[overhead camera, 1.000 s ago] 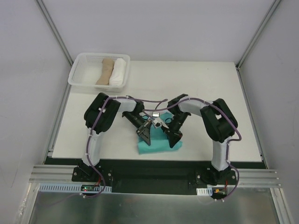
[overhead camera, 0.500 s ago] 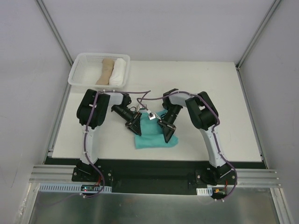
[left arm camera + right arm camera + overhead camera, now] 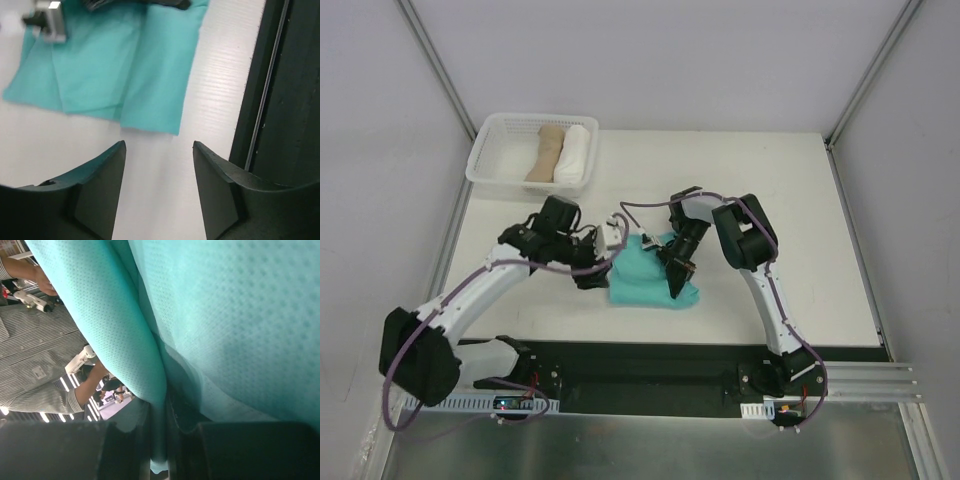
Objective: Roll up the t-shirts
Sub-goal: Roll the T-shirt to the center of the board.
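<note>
The teal t-shirt (image 3: pixel 642 283) lay folded at the centre of the top view. The right gripper (image 3: pixel 159 440) pinched a fold of it, while the left gripper (image 3: pixel 159 150) hung just left of it, jaws apart and empty.

The white table (image 3: pixel 770 190) bears a teal t-shirt (image 3: pixel 640 285), seemingly folded, near its front edge and a white basket (image 3: pixel 485 165) at its far left corner.

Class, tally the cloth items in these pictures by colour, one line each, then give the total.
Teal t-shirt, on the table: 1
Beige rolled cloth, in the basket: 1
White rolled cloth, in the same basket: 1
Total: 3
</note>
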